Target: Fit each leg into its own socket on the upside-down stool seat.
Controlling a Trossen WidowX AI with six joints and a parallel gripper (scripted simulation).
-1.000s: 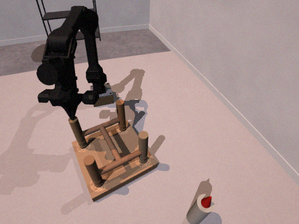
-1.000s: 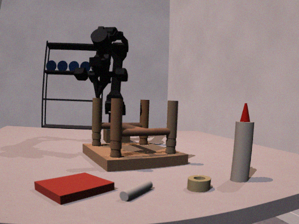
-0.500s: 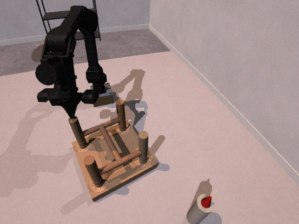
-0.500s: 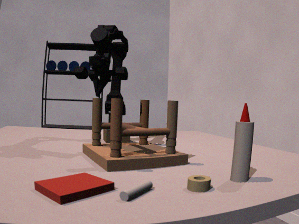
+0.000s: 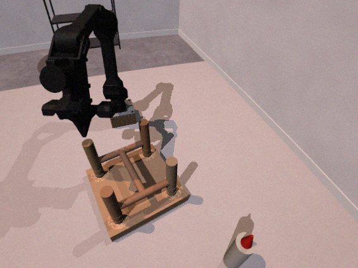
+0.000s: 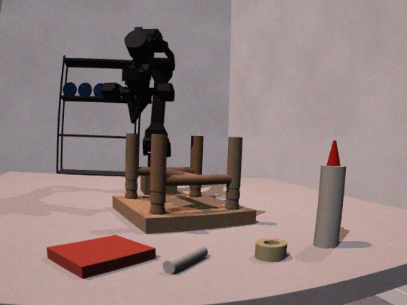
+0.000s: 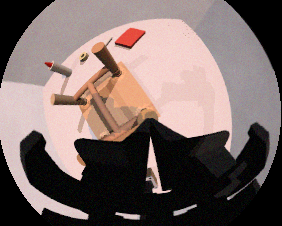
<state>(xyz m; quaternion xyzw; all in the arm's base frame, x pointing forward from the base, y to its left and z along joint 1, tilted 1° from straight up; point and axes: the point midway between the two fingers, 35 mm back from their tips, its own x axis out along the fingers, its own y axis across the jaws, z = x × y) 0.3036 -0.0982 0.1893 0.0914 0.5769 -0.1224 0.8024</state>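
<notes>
The stool (image 5: pixel 136 186) lies upside down with its square wooden seat flat on the table top. Four brown legs stand upright in the corner sockets, joined by cross rungs (image 5: pixel 133 174). The stool also shows in the exterior view (image 6: pixel 183 190) and in the wrist view (image 7: pixel 106 103). My gripper (image 5: pixel 83 133) is shut and empty. It points down just above and a little behind the top of the far left leg (image 5: pixel 92 158), apart from it. In the exterior view the gripper tip (image 6: pixel 134 120) hangs above that leg's top (image 6: pixel 131 137).
A grey cylinder with a red cone (image 6: pixel 329 201) stands at the right. A tan ring (image 6: pixel 271 249), a small grey cylinder (image 6: pixel 185 260) and a flat red block (image 6: pixel 101 253) lie in front of the stool. A black shelf rack (image 6: pixel 90 115) stands behind the arm.
</notes>
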